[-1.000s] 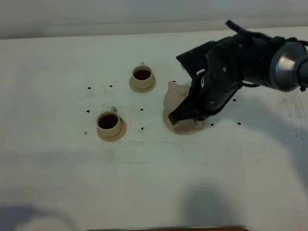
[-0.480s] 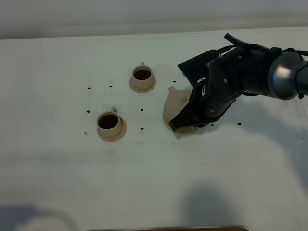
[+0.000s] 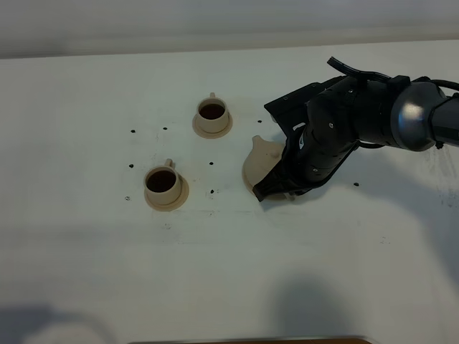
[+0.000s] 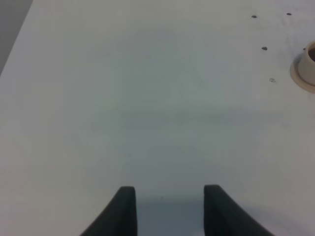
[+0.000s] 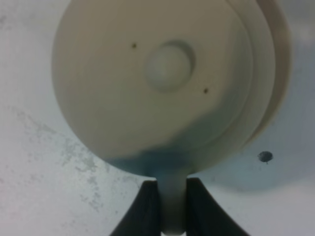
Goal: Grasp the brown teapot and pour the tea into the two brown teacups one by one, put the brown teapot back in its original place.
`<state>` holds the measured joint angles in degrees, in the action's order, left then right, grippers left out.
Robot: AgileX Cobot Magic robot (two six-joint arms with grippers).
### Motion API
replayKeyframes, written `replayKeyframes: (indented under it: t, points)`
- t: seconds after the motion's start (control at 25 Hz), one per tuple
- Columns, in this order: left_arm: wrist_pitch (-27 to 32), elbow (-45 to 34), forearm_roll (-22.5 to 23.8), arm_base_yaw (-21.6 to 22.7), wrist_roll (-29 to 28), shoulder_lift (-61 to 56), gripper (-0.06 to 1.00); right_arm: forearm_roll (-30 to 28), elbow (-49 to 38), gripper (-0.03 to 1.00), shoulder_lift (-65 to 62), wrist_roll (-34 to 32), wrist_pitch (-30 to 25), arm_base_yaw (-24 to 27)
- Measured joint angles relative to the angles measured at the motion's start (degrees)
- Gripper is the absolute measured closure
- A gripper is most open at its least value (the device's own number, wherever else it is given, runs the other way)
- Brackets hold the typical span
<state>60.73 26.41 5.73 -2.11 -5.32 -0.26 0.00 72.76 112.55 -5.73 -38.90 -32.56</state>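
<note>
The brown teapot (image 3: 258, 159) sits low over the table right of centre, spout toward the cups, mostly covered by my right arm. My right gripper (image 3: 274, 186) is shut on its loop handle. In the right wrist view the teapot (image 5: 152, 88) fills the frame from above, with the handle between the fingers of my right gripper (image 5: 172, 209). The wide saucer (image 5: 276, 73), its original place, peeks out beneath it; whether they touch I cannot tell. The two brown teacups (image 3: 212, 113) (image 3: 163, 183) stand on small saucers, both with dark tea inside. My left gripper (image 4: 170, 211) hovers open over bare table.
Small dark marks dot the white table (image 3: 86, 251) around the cups and teapot. One cup saucer's edge (image 4: 304, 73) shows at the side of the left wrist view. A dark strip (image 3: 251, 340) lies along the table's front edge.
My right gripper has carried the teapot down and slightly back over the wide saucer, which now is almost fully covered in the high view. The cups and left arm have not moved.
</note>
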Motion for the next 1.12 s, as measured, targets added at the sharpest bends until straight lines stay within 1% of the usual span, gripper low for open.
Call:
replayKeyframes:
  t: [0.08,0.16,0.24,0.36,0.48,0.6,0.76,0.92,1.12]
  points:
    - [0.0,0.0,0.0,0.0,0.0,0.0,0.63,-0.4,0.0,0.83,0.0,0.0,0.1,0.0]
    - [0.0,0.0,0.0,0.0,0.0,0.0,0.63,-0.8,0.0,0.76,0.0,0.0,0.8,0.0]
    - [0.0,0.0,0.0,0.0,0.0,0.0,0.63,-0.8,0.0,0.66,0.0,0.0,0.9,0.0]
    - [0.0,0.0,0.0,0.0,-0.1,0.0,0.63,-1.2,0.0,0.46,0.0,0.0,0.8,0.0]
    - [0.0,0.0,0.0,0.0,-0.1,0.0,0.63,-1.3,0.0,0.32,0.0,0.0,0.3,0.0]
    - [0.0,0.0,0.0,0.0,-0.1,0.0,0.63,-1.6,1.0,0.29,-1.3,0.0,-1.3,0.0]
    - [0.0,0.0,-0.1,0.0,-0.1,0.0,0.63,-1.5,4.0,0.32,-5.1,0.2,-2.2,0.9]
    - [0.0,0.0,-0.1,0.0,-0.1,0.0,0.63,-1.5,5.3,0.36,-8.1,0.8,-2.3,5.0]
    - [0.0,0.0,-0.1,0.0,-0.1,0.0,0.63,-1.6,4.7,0.36,-12.2,1.0,-5.0,11.5]
